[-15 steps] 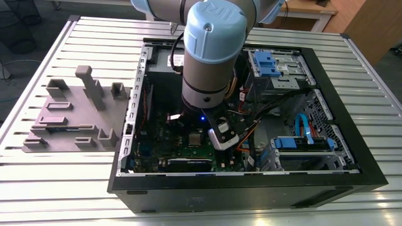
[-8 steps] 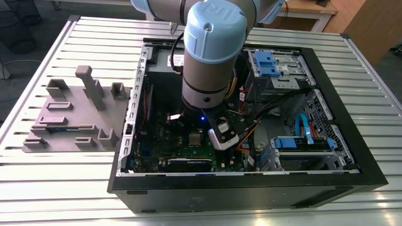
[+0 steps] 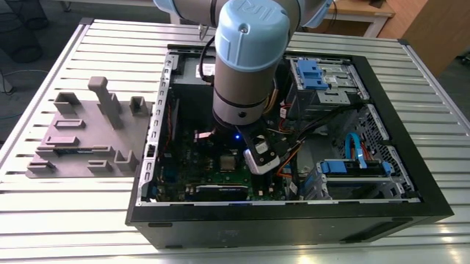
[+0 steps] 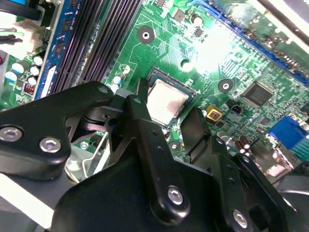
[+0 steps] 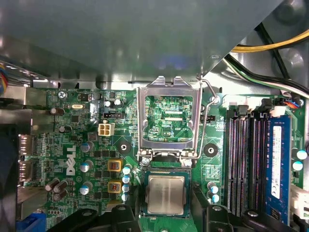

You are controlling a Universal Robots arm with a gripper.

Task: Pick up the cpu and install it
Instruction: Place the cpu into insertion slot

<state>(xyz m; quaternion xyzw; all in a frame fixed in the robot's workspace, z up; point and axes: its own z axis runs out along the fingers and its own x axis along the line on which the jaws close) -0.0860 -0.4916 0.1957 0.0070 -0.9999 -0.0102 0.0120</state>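
While gripper (image 4: 171,121) hangs released just above, shiny silver cpu (image 5: 166,194) sits flat in socket (image 5: 165,195) w/ frame up.

A robotics lab or test workshop is suggested — an opened desktop computer case (image 3: 294,165) is laid on its side on a ribbed aluminium table (image 3: 88,44), with a pale blue and grey robot arm (image 3: 250,60) reaching into it. A grey fixture plate with moulded blocks (image 3: 88,132) is placed on the table towards the exterior view's left. Wooden desks (image 3: 367,11) and a grey floor are seen behind — plain, work-like surroundings.
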